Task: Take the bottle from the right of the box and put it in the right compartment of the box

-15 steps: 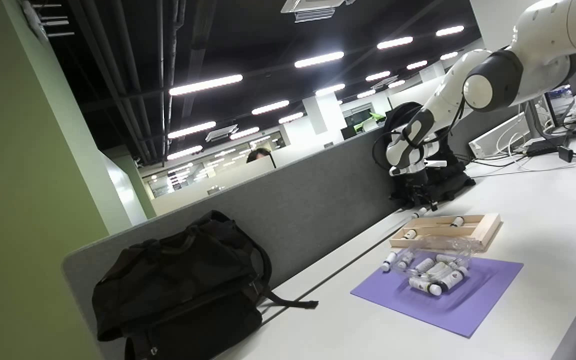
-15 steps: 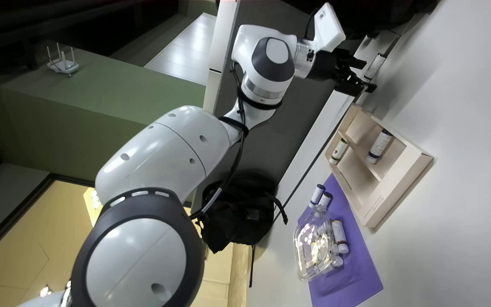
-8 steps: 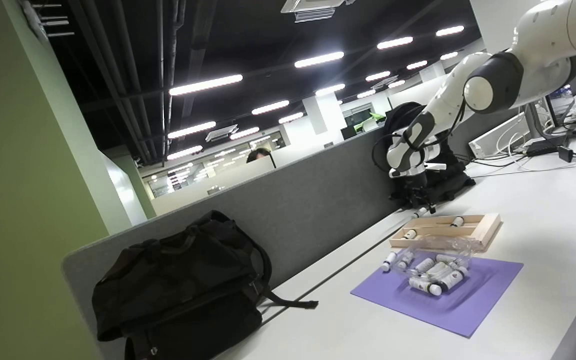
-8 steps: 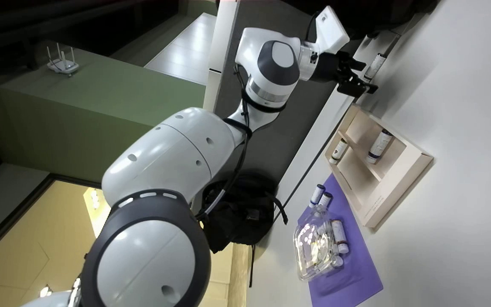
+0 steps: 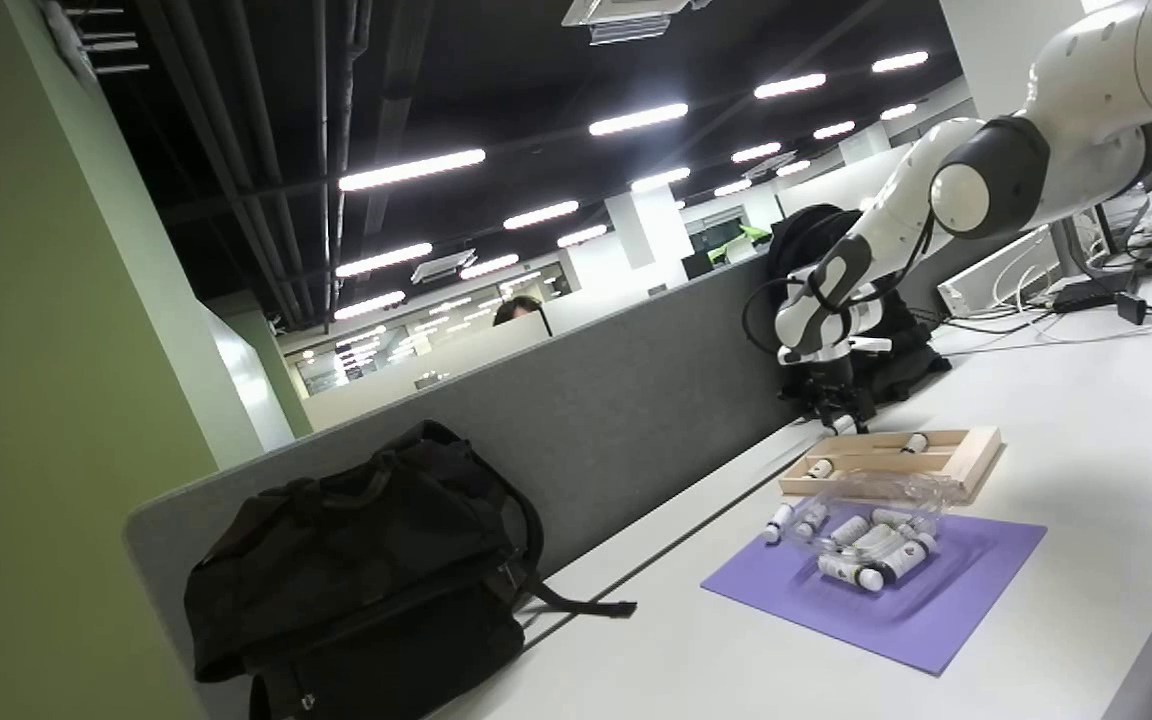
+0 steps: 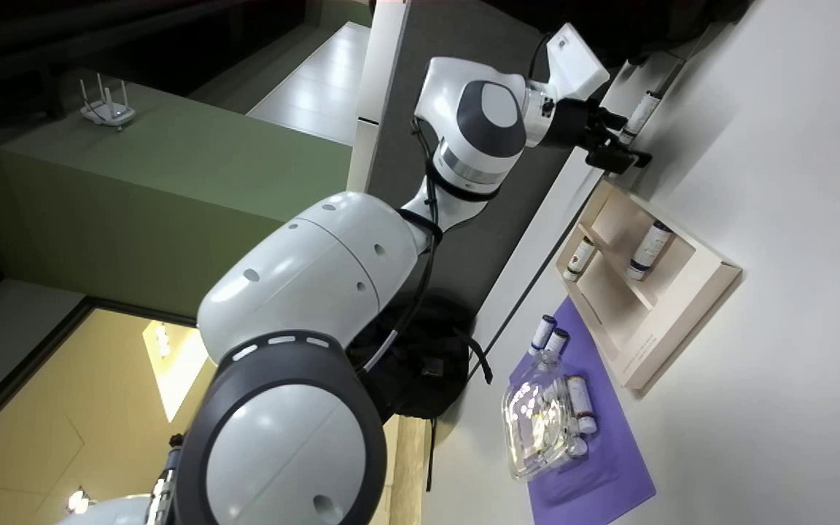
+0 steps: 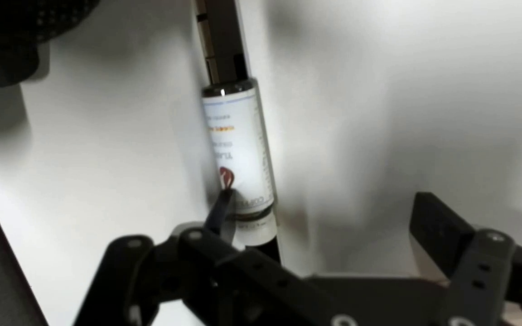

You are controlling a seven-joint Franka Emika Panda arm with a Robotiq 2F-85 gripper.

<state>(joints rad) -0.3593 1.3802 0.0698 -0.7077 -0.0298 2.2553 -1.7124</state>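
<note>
Bottle, white label, pale cap: laid flat along the dark slot in the desk, left of centre in the wrist frame; outside the box, not yet lifted.

Pincer, lower half of that frame: jaws spread wide, nothing gripped.

Risk A, misalignment: the lower label is overlapped by the left-of-frame finger instead of being framed by the gap; whether contact is made cannot be told. If the pincer is lowered without a shift toward the frame's left, the bottle may be struck and rolled. If the jaws are closed from this stance, it may be missed.

Risk B, off-centre hold: if only the cap end is caught, the bottle may be tilted when raised.

Risk C, obstruction: a black textured object is sited at upper left; it may be brushed if the correction is overdone.

Risk D, placement: the right-of-frame compartment in an exterior view is occupied by a second bottle; if that compartment is meant, the two may be knocked together on release.
</note>
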